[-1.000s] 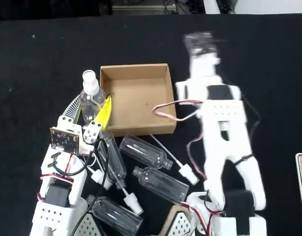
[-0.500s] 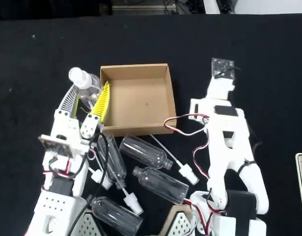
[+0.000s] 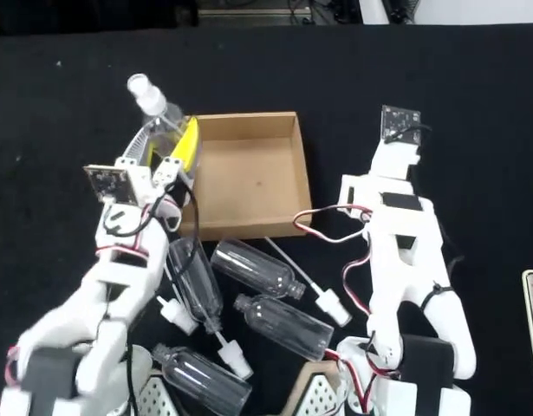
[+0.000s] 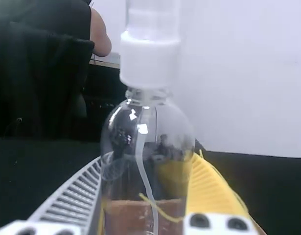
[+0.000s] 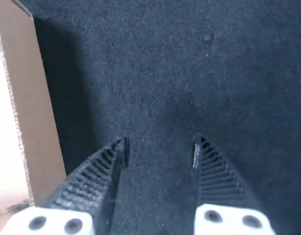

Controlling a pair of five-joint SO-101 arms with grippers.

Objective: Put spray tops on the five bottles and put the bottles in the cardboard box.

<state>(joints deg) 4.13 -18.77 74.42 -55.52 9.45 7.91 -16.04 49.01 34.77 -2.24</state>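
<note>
left pincer (image 3: 166,143): one white ribbed finger (image 4: 72,196), one yellow finger (image 4: 211,188), both clamped on the belly of a capped bottle (image 3: 159,120).
- capped bottle: clear smooth plastic, round shoulders, narrow neck. thin dip tube curls down inside it, seen in the left wrist view (image 4: 145,147).
- its spray top (image 3: 140,87) is white, cylindrical and seated on the neck.
- the bottle sits between the two fingers, neck and top sticking out past the fingertips. it is raised at the far left corner of the cardboard box (image 3: 302,169), top leaning outward from the box.

cardboard box: brown, square, shallow, open on top, corrugated edge showing in the right wrist view (image 5: 18,98).

right pincer (image 5: 160,144): two dark ribbed fingers spread apart, nothing between them. it points down at the table (image 3: 75,87), just beside the box's outer wall.

table: black, matte, felt-like cloth.

on the table near the arm bases, on the near side of the box:
- four uncapped bottles, clear plastic, lying on their sides (image 3: 192,282) (image 3: 257,269) (image 3: 283,325) (image 3: 201,377).
- loose spray tops, white, with thin dip tubes, lying among them (image 3: 331,303) (image 3: 231,355) (image 3: 175,312).
</note>
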